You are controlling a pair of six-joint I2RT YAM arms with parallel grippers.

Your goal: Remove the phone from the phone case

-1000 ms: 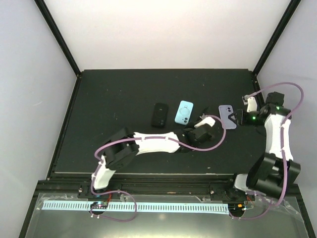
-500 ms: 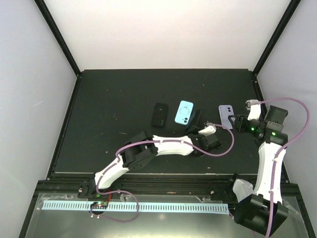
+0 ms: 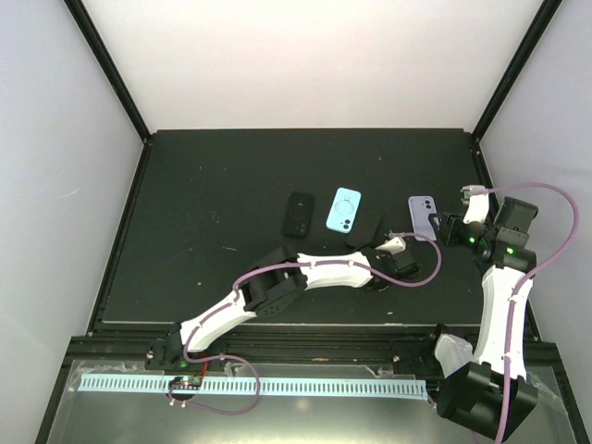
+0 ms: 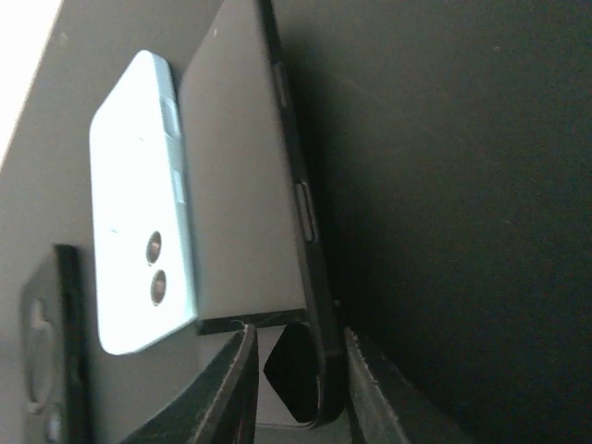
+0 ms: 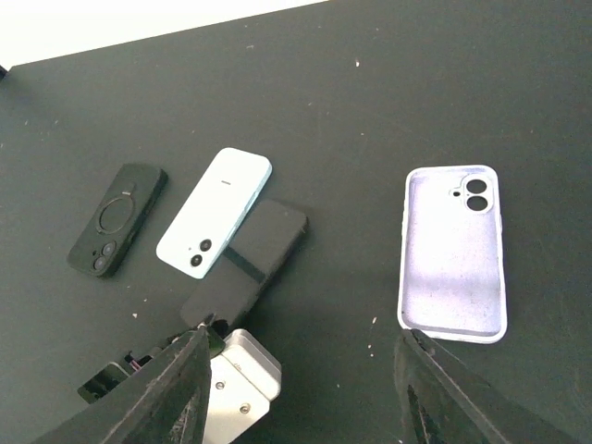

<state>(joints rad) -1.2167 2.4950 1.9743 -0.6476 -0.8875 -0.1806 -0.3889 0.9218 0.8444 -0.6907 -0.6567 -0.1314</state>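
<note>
Left hand (image 4: 294, 375) is opening around the near end of the black phone (image 4: 245, 185), letting it go; right hand (image 5: 303, 370) is spread. The phone is down on the table beside the light-blue phone (image 4: 139, 203) ahead-left of the hand.

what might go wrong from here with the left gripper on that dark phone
The left gripper has only one end of the dark slab phone between its fingers; whether it is clamped is unclear, so the phone may slip or pivot. It lies right beside the light blue phone, so dragging it could shove that one. The open right gripper hovers near the empty lilac case and might nudge it.
</note>
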